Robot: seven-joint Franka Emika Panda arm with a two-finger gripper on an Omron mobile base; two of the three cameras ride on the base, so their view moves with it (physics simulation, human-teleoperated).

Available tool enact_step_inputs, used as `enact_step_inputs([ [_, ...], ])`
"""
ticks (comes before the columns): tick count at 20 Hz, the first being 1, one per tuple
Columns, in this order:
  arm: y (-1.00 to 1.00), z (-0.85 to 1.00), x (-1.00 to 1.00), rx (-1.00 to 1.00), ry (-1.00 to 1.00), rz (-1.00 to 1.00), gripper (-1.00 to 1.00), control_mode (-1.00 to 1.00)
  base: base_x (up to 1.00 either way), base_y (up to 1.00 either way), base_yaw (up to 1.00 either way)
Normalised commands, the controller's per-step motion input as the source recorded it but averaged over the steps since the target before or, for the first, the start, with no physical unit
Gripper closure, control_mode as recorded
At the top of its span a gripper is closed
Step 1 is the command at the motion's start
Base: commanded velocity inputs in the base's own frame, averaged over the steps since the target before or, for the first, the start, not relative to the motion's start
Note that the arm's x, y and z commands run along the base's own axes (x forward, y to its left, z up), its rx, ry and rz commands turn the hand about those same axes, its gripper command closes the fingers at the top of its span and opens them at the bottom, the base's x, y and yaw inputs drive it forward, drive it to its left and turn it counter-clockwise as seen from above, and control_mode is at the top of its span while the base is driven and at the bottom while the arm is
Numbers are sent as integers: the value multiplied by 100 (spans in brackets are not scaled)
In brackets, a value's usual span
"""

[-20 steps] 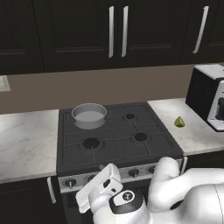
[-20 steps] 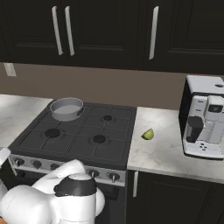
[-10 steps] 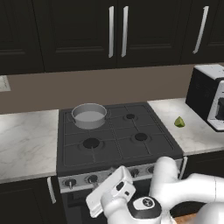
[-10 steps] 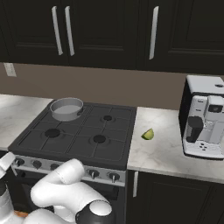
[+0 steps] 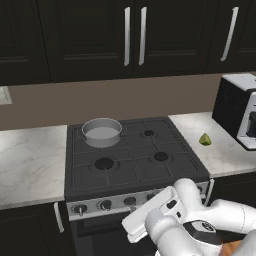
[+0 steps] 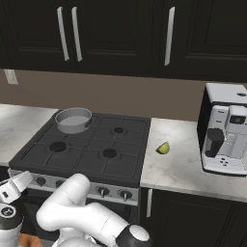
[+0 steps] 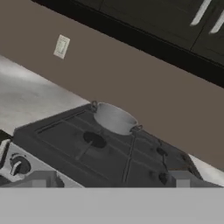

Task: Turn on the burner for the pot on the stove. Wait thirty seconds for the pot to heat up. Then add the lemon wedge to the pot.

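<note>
Together, we saw our gripper (image 7: 109, 181) spread wide and empty before the stove (image 5: 135, 167); the pot (image 5: 102, 132) sat at its back-left burner.

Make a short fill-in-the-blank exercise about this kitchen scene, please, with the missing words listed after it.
1. The pot stands on the back-left burner of the ____.
2. The lemon wedge lies on the counter, between the stove and the ____ machine.
3. The gripper is low in front of the stove's knobs, and its fingers are ____.
4. The inside of the pot holds no ____ wedge.

Missing words: stove; coffee; open; lemon
</note>
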Motion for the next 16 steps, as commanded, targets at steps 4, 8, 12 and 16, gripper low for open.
enact_step_inputs([
  [4,-33,77,0,12,43,-7,-100,-100,0,0,0],
  [8,-23,78,0,6,44,-8,-100,-100,0,0,0],
  [12,-20,51,-1,1,36,-7,-100,-100,0,0,0],
  [16,-19,23,-11,0,28,-5,-100,-100,0,0,0],
])
